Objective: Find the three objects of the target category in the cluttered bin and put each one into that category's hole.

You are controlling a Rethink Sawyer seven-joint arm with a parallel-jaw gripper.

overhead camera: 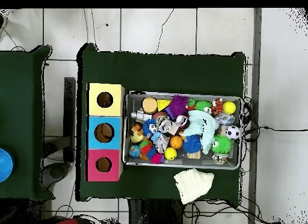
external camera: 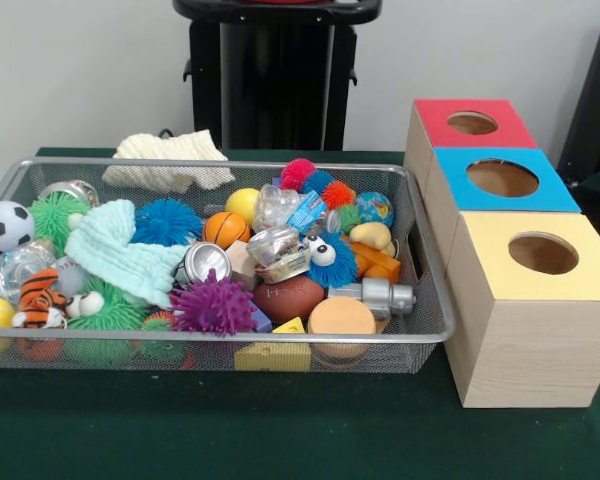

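Observation:
The wire mesh bin (external camera: pixel 220 340) stands on the green table, packed with toys; it also shows in the overhead view (overhead camera: pixel 183 93). No knotted rope toy shows in either view; they are hidden under the clutter or out of view. The hole (external camera: pixel 543 253) is a round dark opening in the pale yellow top of the wooden box nearest the camera, to the right of the bin; in the overhead view the hole (overhead camera: pixel 105 100) lies left of the bin. The gripper and the arm show in neither view.
Blue-topped box (external camera: pixel 502 178) and red-topped box (external camera: pixel 472 122) stand behind the yellow one. A cream cloth (external camera: pixel 170 158) lies behind the bin. In the bin: striped tiger (external camera: pixel 42 298), purple spiky ball (external camera: pixel 212 305), mint cloth (external camera: pixel 120 255), soccer ball (external camera: pixel 5 225). The black pedestal (external camera: pixel 275 70) stands at the back.

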